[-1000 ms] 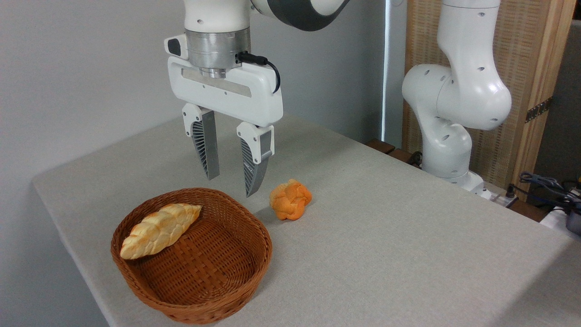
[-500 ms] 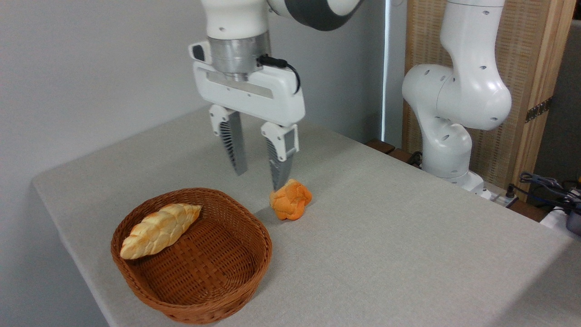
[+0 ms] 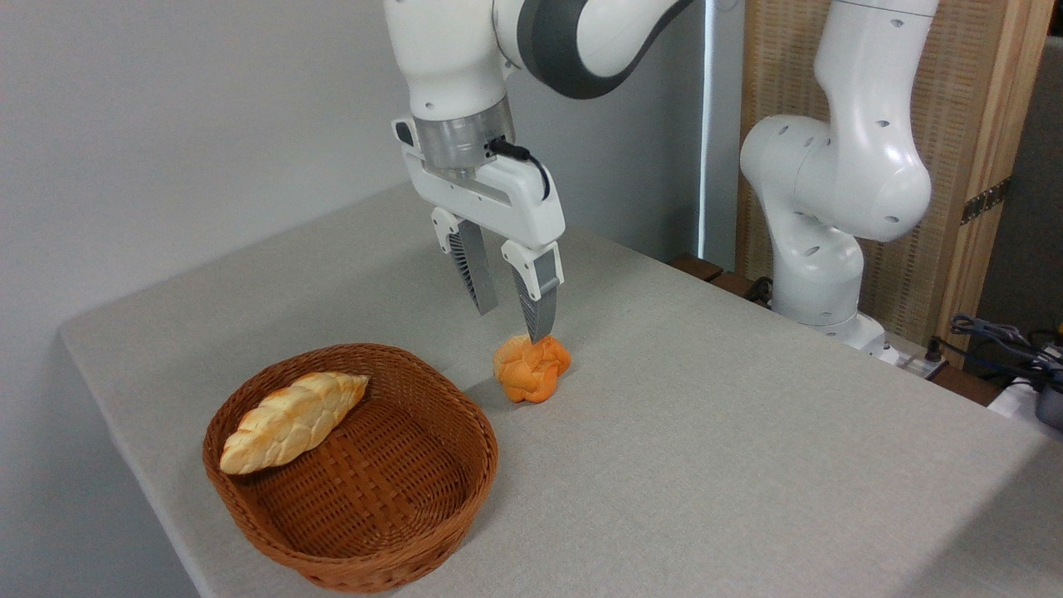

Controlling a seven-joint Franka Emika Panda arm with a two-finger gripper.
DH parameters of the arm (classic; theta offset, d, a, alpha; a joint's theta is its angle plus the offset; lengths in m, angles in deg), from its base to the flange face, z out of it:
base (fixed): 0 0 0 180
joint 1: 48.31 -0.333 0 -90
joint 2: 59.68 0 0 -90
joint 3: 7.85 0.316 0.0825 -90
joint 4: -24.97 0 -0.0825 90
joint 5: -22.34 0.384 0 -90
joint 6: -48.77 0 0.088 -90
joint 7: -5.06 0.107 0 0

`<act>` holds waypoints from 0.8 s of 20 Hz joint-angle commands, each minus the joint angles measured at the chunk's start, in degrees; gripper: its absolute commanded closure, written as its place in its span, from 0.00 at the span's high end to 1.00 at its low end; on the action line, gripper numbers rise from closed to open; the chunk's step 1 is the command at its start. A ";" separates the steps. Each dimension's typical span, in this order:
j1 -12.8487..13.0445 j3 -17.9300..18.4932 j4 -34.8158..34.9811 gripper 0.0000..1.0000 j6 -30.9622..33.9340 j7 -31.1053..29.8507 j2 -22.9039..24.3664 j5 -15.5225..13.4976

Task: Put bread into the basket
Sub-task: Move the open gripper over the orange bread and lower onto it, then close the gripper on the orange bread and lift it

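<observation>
I had the tool [image 3: 515, 325] spread open, empty, its ribbed fingers poised just above the lumpy orange knotted bread [image 3: 531, 369], which sat on the grey fabric surface [image 3: 706, 440] at 2 o'clock of the round woven wicker basket [image 3: 390, 531].

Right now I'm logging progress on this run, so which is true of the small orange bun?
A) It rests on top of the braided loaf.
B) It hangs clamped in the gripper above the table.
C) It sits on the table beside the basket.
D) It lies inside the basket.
C: the small orange bun sits on the table, just outside the basket; the open gripper holds nothing.
</observation>
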 commanded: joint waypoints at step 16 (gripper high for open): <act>1.99 -0.01 1.02 0.71 -0.53 3.30 -6.05 4.53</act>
